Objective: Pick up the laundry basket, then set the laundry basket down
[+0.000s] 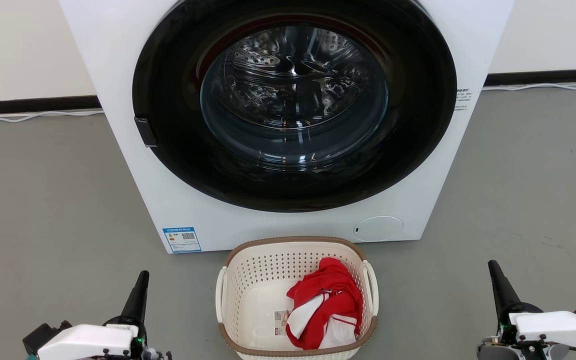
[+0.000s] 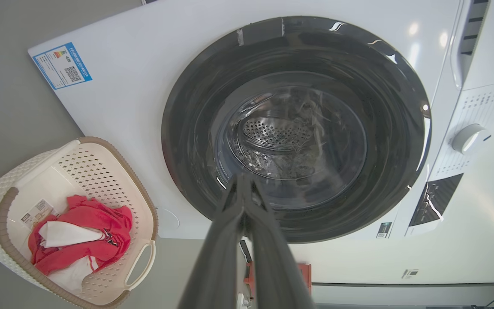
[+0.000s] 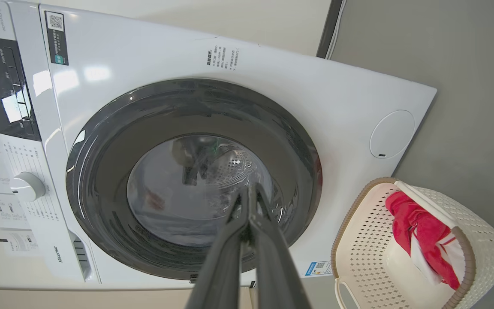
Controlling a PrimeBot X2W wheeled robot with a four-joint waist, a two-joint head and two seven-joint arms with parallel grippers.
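Head view: the laundry basket (image 1: 255, 280) is seen at six o'clock on the grey floor (image 1: 58, 200), just before the washing machine (image 1: 108, 60) at twelve; a red-and-white garment (image 1: 330, 295) is contained in it. The left gripper (image 1: 142, 276) at seven and the right gripper (image 1: 492, 266) at five are seen with fingers pressed together, empty, well apart from the laundry basket

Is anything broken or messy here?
Nothing stands out. The laundry basket sits upright on the grey floor before the washing machine, with a red and white garment crumpled inside it and nothing spilled.
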